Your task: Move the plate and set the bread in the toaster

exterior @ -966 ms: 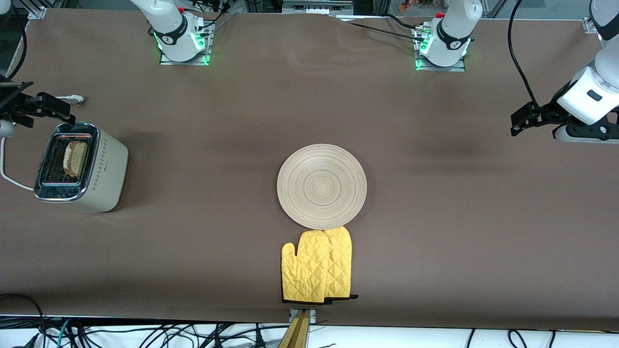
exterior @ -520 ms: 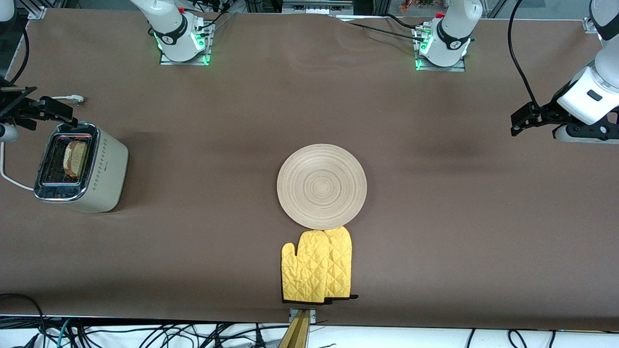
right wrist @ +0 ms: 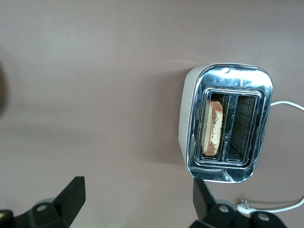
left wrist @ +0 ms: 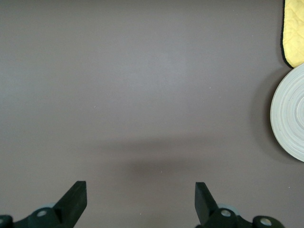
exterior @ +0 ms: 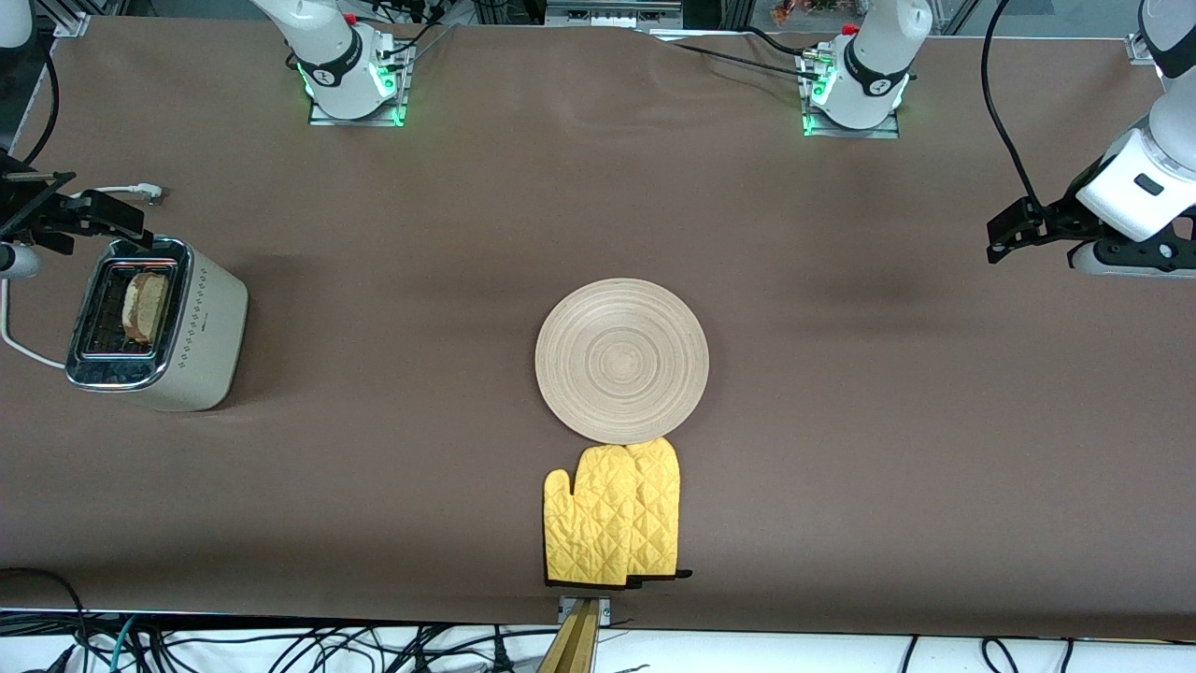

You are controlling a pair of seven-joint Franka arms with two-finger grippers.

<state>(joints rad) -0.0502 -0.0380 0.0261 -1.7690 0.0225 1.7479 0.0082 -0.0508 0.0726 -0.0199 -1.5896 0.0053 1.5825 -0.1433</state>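
Note:
The cream-white toaster [exterior: 201, 336] stands at the right arm's end of the table. The bread [exterior: 145, 304] stands in one of its two slots; the other slot is empty. Both show in the right wrist view: toaster [right wrist: 228, 78], bread [right wrist: 212, 128]. My right gripper [exterior: 126, 217] hangs open and empty in the air over the table beside the toaster's end [right wrist: 137, 187]. The wood plate [exterior: 621, 360] lies empty at mid-table. Its edge shows in the left wrist view [left wrist: 289, 114]. My left gripper [exterior: 1002, 236] waits open and empty over the left arm's end of the table [left wrist: 140, 187].
A yellow quilted oven mitt [exterior: 612, 514] lies nearer the front camera than the plate and touches its rim; it also shows in the left wrist view [left wrist: 294, 33]. The toaster's white cord [exterior: 19, 350] runs off its end, with the plug [exterior: 145, 192] on the table.
The right gripper has drifted slightly near the toaster's end. The bread, plate, mitt and left arm have not moved.

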